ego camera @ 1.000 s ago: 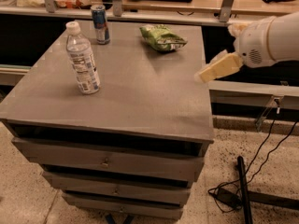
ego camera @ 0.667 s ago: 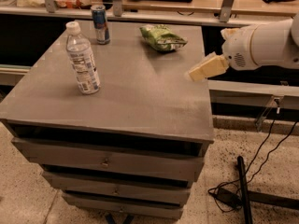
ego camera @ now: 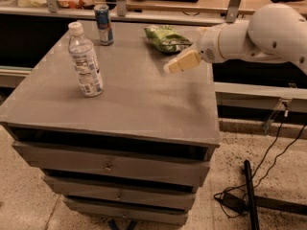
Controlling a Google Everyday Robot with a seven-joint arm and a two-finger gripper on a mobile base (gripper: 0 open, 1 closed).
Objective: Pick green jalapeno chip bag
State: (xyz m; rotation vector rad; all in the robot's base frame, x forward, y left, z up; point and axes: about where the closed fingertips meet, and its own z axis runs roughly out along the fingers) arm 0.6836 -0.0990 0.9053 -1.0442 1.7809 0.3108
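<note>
The green jalapeno chip bag [ego camera: 167, 38] lies flat at the far right of the grey cabinet top [ego camera: 134, 95], light green with darker print. My gripper [ego camera: 181, 62], with cream-coloured fingers, reaches in from the right over the cabinet top. It hangs just in front of the bag, on its near right side, and does not touch it. The white arm [ego camera: 261, 35] behind it covers the cabinet's far right corner.
A clear water bottle [ego camera: 85, 61] stands upright on the left of the top. A blue drink can [ego camera: 104, 24] stands at the far edge, left of the bag. Drawers sit below the top. Black cables [ego camera: 249, 195] lie on the floor at the right.
My gripper and arm have moved left, from beyond the cabinet's right edge to over its top, close to the chip bag. The bag, bottle and can have not moved.
</note>
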